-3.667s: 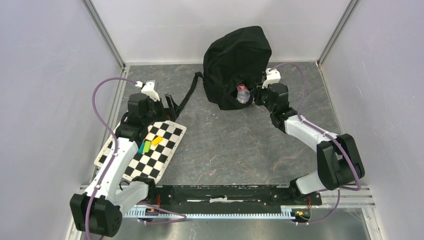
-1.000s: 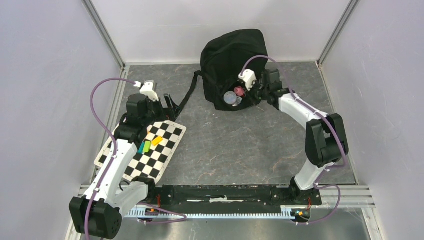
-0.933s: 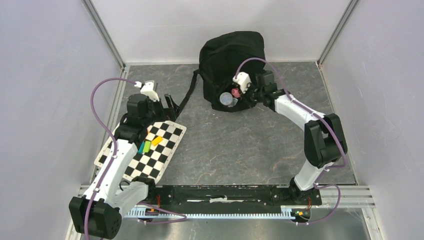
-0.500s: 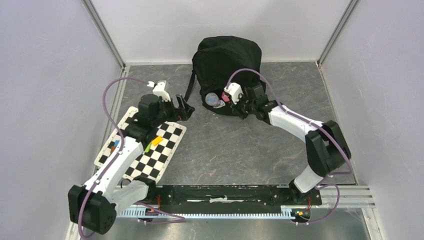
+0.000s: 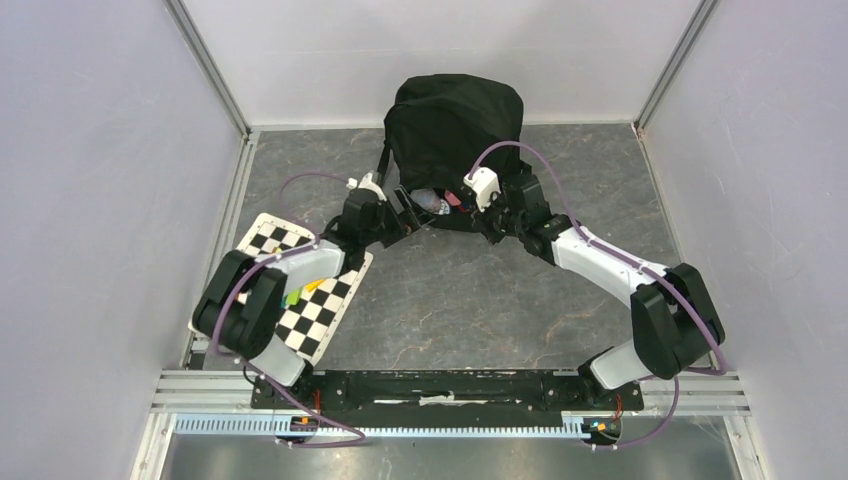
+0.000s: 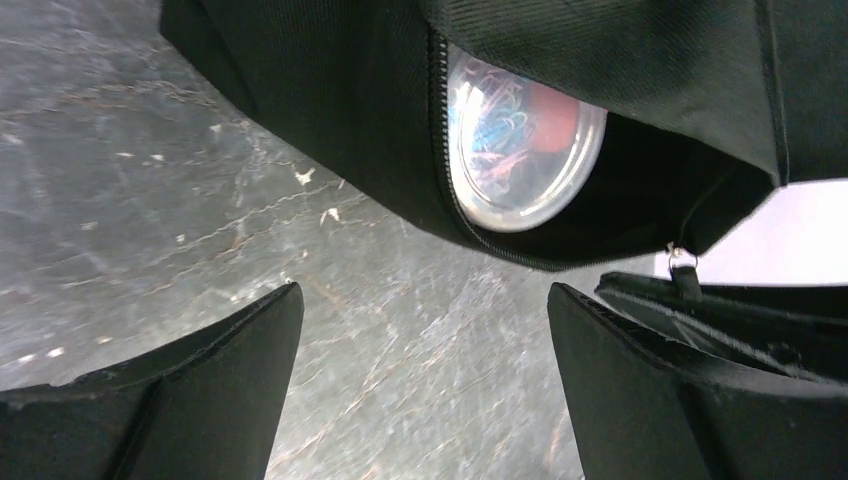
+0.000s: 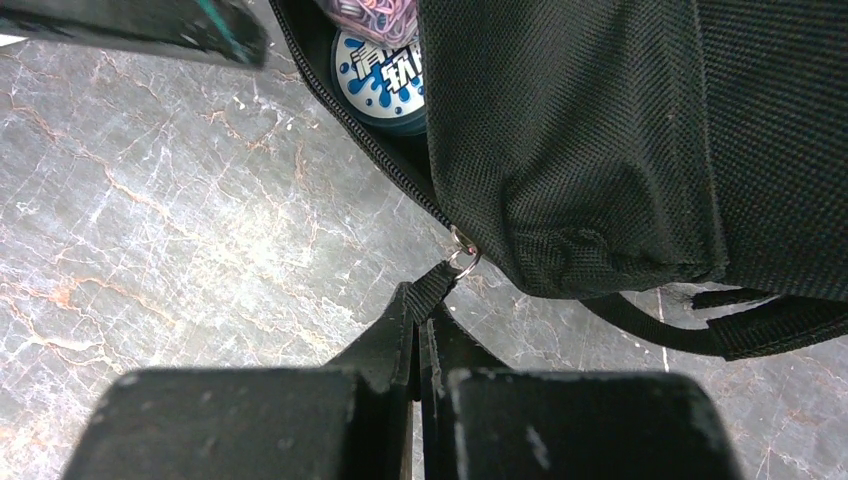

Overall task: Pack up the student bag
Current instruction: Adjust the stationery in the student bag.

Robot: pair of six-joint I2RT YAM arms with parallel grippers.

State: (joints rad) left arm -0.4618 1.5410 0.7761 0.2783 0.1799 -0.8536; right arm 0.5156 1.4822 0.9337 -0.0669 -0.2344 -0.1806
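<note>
One left tool (image 5: pixel 405 205) reached the student bag (image 5: pixel 455 120).

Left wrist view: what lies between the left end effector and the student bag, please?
Only bare grey tabletop separates left end effector and student bag in that view.

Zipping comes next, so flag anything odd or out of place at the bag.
A clear round container sits right at the student bag's open zip line, seemingly not fully inside. The right gripper is shut on the zipper pull, so closing may snag there.
</note>
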